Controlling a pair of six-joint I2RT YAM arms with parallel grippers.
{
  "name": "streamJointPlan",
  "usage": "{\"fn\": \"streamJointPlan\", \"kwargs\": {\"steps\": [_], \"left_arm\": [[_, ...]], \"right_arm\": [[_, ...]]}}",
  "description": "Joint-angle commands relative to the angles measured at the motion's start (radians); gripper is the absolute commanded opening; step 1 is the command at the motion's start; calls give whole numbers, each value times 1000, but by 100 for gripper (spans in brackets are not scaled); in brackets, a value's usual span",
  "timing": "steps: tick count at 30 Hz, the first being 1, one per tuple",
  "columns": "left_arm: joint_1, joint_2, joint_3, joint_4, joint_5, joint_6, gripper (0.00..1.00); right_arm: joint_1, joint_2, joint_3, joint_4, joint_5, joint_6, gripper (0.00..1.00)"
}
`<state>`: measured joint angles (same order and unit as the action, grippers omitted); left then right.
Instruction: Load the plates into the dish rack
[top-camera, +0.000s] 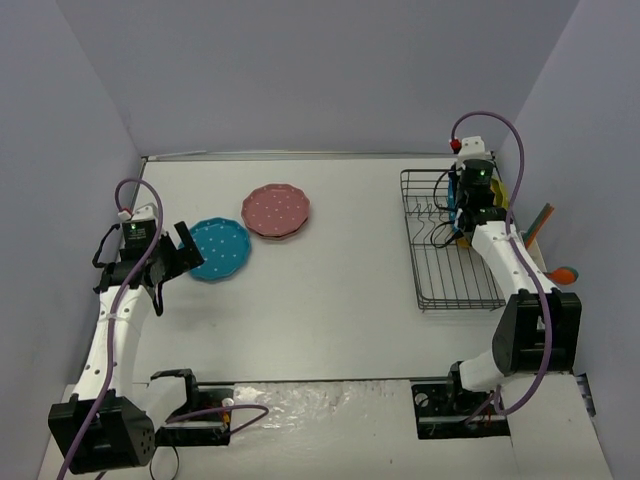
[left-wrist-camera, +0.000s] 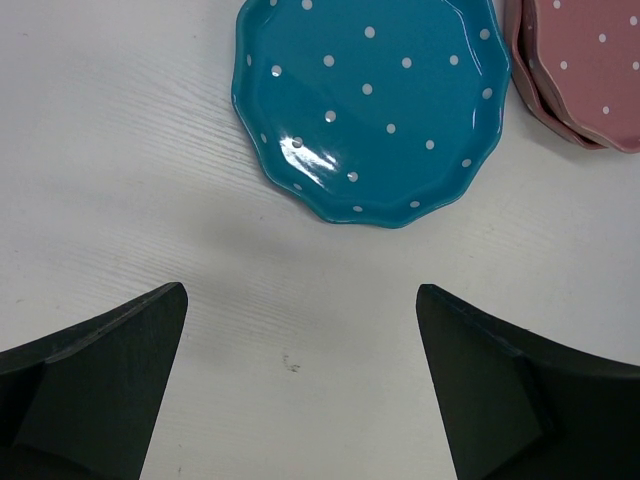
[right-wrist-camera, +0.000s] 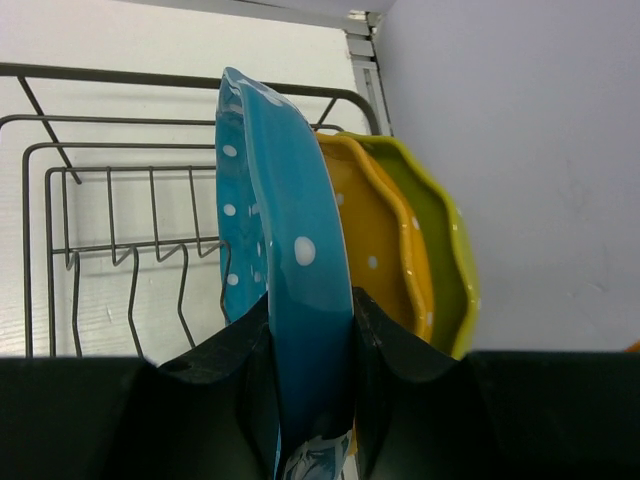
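Easing blue plate (right-wrist-camera: 290, 260), pinched upright in right hand (right-wrist-camera: 312, 350), straight down between rack (top-camera: 450, 285) tines beside orange plate (right-wrist-camera: 380, 240), with left hand (left-wrist-camera: 302, 295) wide.

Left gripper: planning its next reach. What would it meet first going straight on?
Probably the blue plate, flat on the table just ahead of the open left gripper; height is unclear.

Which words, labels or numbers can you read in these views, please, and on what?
None can be read. The flat blue plate, the pink plates and the held blue plate bear only white dots; the dish rack shows no lettering.
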<state>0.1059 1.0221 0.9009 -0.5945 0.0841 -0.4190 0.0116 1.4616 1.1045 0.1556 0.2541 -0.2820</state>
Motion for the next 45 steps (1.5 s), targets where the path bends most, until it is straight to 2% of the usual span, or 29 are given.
{"fn": "streamJointPlan", "kwargs": {"steps": [1,8,10,14,17,25,29,34,38,45], "left_arm": [[-2,5,24,21,-14,13,97],[-2,4,23,22,-14,14,97],[-2,7,23,22,-15,14,97],[0,12,22,21,-14,8,97],[0,20,20,25,-1,-1,97],[1,53,14,18,15,-58,97],[12,71,-18,46,57,-169,97],[20,90,-103,163,63,-315,97],[20,146,-144,285,67,-444,95],[26,304,-91,302,8,-479,87]], "right_arm": [[-35,9,3,248,-24,42,0],[-70,48,-52,308,-81,105,1],[-74,55,-57,312,-91,107,11],[-75,45,-50,292,-87,96,46],[-76,18,-31,263,-118,93,62],[-65,-121,-8,203,-194,135,87],[-54,-222,-4,164,-212,198,98],[-39,-336,-25,170,-347,340,100],[36,-407,-118,278,-376,491,100],[165,-418,-247,375,-505,605,100]]}}
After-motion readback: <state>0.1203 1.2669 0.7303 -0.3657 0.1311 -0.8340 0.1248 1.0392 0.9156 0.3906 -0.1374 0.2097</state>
